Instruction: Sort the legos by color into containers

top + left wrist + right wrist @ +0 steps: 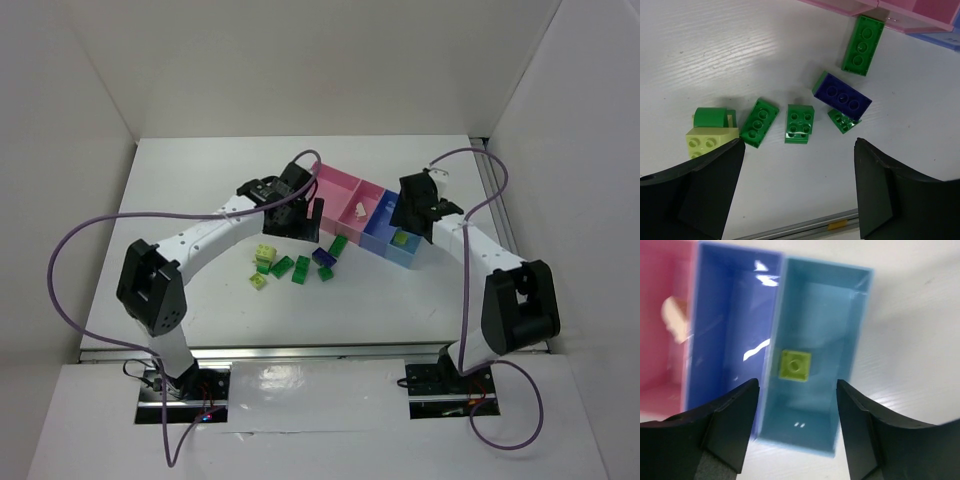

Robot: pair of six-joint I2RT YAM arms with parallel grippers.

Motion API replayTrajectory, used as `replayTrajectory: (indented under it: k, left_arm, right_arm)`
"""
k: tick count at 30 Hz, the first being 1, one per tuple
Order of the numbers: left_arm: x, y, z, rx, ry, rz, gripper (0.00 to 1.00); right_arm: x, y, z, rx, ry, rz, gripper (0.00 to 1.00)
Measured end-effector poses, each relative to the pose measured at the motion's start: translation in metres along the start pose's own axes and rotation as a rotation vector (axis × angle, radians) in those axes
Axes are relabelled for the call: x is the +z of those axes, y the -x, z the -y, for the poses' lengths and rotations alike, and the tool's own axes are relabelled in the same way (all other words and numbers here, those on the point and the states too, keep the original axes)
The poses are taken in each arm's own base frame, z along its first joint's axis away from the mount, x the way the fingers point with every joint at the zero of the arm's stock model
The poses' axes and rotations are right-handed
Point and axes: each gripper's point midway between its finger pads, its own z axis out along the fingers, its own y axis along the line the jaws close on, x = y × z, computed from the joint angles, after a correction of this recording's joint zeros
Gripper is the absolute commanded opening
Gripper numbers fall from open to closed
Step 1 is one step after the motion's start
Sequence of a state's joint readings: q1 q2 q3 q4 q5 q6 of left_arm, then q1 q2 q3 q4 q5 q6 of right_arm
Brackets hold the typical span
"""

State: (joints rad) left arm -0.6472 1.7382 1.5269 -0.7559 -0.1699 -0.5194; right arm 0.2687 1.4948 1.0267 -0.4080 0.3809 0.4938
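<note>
Hovering empty, wide-open left fingers (700, 195) over the surface (715, 45), we are above several green bricks and a dark blue one, while our parted, empty right fingers (725, 430) hang above the yellow-green brick (794, 366) in the light blue bin (822, 305).

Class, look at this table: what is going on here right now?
Two robot arms are sorting lego bricks into coloured bins. The right gripper hangs open over the light blue bin, where one yellow-green brick lies. The left gripper hovers open above loose green bricks and a dark blue brick on the table. A beige piece sits in a pink bin.
</note>
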Motion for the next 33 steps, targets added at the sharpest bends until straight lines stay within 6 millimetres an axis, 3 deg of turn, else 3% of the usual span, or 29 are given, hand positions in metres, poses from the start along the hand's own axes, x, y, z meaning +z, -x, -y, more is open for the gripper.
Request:
replayTrajectory:
  k: [3, 7, 9, 12, 16, 20, 25, 30, 33]
  left_arm:
    - [0.011, -0.001, 0.006, 0.006, 0.010, -0.029, 0.91]
    - [0.013, -0.003, -0.002, -0.035, 0.018, -0.057, 0.91]
    - [0.007, 0.008, -0.021, -0.091, 0.030, -0.040, 0.91]
    - [-0.015, 0.035, -0.066, -0.208, 0.055, 0.035, 0.93]
    - [-0.059, 0.060, -0.126, -0.377, 0.095, 0.171, 0.93]
    - [-0.087, 0.053, -0.157, -0.473, 0.116, 0.232, 0.93]
    - [-0.084, 0.037, -0.168, -0.512, 0.110, 0.201, 0.91]
    - [-0.075, 0.024, -0.170, -0.525, 0.097, 0.158, 0.91]
    - [-0.075, 0.024, -0.168, -0.525, 0.086, 0.155, 0.91]
  right_arm:
    - [-0.015, -0.001, -0.021, -0.057, 0.077, 0.016, 0.69]
    - [-0.054, -0.013, -0.078, -0.211, 0.297, 0.047, 0.74]
    - [-0.074, -0.032, -0.111, -0.325, 0.432, 0.039, 0.84]
    - [-0.089, -0.067, -0.144, -0.484, 0.572, -0.017, 0.84]
    - [-0.074, -0.097, -0.171, -0.609, 0.627, -0.093, 0.84]
    - [-0.054, -0.118, -0.189, -0.689, 0.635, -0.145, 0.83]
    - [-0.039, -0.128, -0.215, -0.743, 0.654, -0.161, 0.73]
    - [-0.031, -0.141, -0.215, -0.765, 0.646, -0.190, 0.69]
    - [-0.031, -0.141, -0.215, -0.764, 0.642, -0.186, 0.60]
